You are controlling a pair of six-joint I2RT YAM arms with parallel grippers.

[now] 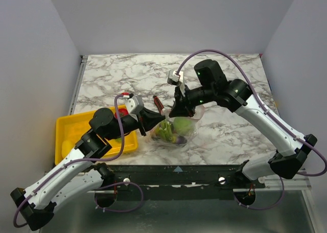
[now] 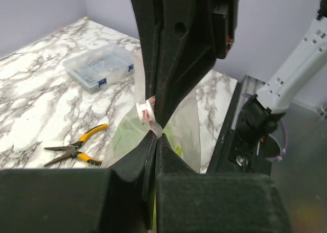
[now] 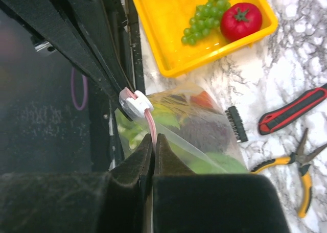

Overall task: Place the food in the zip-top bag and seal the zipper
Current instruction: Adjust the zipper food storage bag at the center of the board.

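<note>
left gripper [image 2: 155,138] and right gripper [image 3: 154,141] both pinch the zipper [image 3: 150,124]
we see each pair of fingers clamped together on the pink strip beside its white slider [image 3: 135,103]. the zip-top bag [image 1: 190,121], with green toy food [image 1: 166,132] inside, sits at the table's [image 1: 230,136] 6 o'clock. grapes [image 3: 203,14] and tomato [image 3: 241,21] lie in the yellow tray [image 3: 168,44] at the bag's 9 o'clock.

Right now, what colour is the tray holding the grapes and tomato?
The tray is bright yellow; the right wrist view shows it best.
</note>
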